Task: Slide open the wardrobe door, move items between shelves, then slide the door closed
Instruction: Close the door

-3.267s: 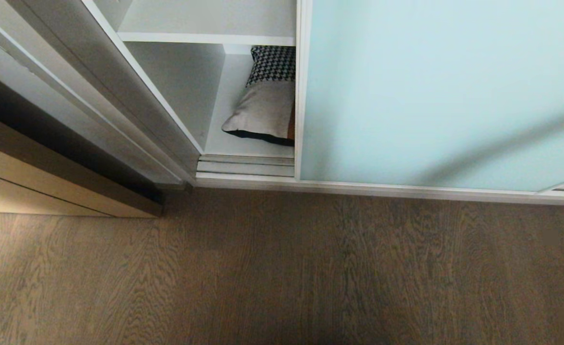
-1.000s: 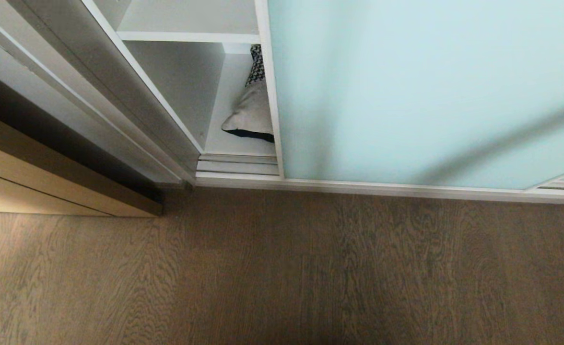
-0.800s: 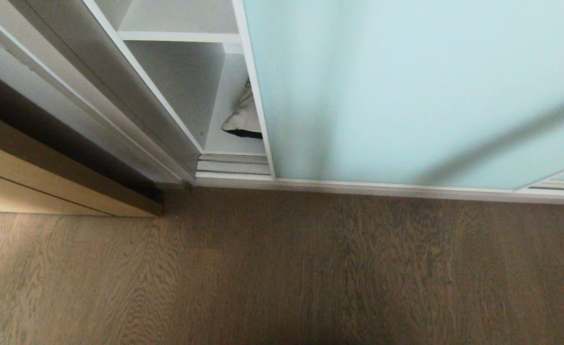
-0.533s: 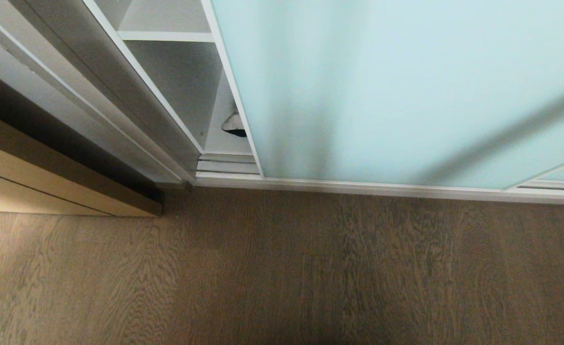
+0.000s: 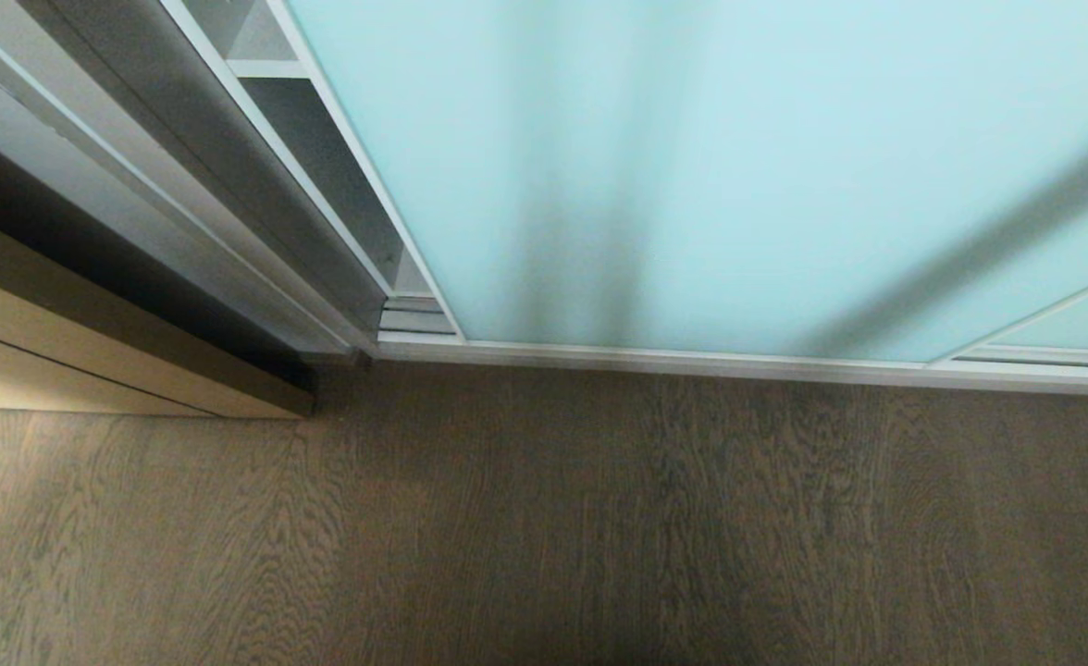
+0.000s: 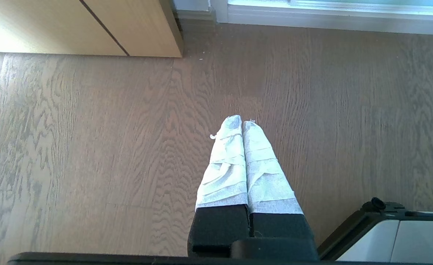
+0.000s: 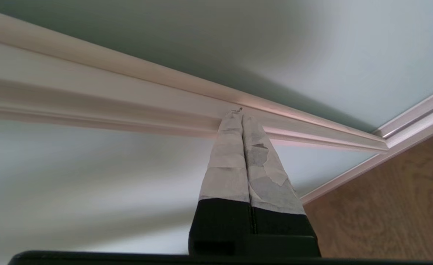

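We see the sliding wardrobe door (image 5: 692,166) filling most of the upper head view, with only a narrow gap at the upper left where a strip of shelf (image 5: 271,67) shows; the cushion is hidden. Our right gripper (image 7: 241,112) is clenched on nothing, its tips against the door's silver frame (image 7: 128,92). Our left gripper (image 6: 241,123) hangs clenched and empty above the wood floor (image 6: 91,147).

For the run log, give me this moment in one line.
sliding wardrobe door: nearly shut, narrow gap at left | right end effector: shut, at door frame | left end effector: shut, above floor
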Robot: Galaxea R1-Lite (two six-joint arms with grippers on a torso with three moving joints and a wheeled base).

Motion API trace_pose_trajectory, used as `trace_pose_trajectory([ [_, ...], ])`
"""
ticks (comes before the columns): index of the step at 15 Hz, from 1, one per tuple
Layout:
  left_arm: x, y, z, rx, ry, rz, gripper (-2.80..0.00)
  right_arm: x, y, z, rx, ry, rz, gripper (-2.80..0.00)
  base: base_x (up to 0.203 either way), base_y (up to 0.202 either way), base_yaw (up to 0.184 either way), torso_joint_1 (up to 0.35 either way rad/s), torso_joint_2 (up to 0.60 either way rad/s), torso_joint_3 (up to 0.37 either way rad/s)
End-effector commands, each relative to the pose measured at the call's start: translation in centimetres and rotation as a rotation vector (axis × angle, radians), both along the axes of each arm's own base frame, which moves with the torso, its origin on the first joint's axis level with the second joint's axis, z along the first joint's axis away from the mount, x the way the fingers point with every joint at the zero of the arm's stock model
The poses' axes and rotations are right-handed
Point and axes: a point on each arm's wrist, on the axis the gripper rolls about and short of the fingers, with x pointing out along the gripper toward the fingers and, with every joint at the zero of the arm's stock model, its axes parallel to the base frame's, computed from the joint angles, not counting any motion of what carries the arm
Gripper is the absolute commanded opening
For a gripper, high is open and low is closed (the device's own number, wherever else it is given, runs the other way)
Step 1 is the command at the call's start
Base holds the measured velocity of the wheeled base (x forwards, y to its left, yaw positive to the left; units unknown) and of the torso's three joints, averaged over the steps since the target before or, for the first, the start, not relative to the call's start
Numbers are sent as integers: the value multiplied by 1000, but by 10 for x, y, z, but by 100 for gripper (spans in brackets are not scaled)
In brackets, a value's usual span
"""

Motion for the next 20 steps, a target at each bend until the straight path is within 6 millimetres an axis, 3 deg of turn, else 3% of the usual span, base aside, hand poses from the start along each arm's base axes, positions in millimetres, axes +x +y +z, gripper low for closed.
trace_pose_trajectory([
  [1,0,0,0,0,4,0,-280,-9,14,6,-25,-18,20,-280,0,0,0,0,0,0],
  [13,0,0,0,0,4,0,-280,-27,66,7,-38,-17,111,-280,0,0,0,0,0,0],
  [20,0,0,0,0,4,0,-280,-30,60,1,-46,-14,85,-280,0,0,0,0,0,0],
])
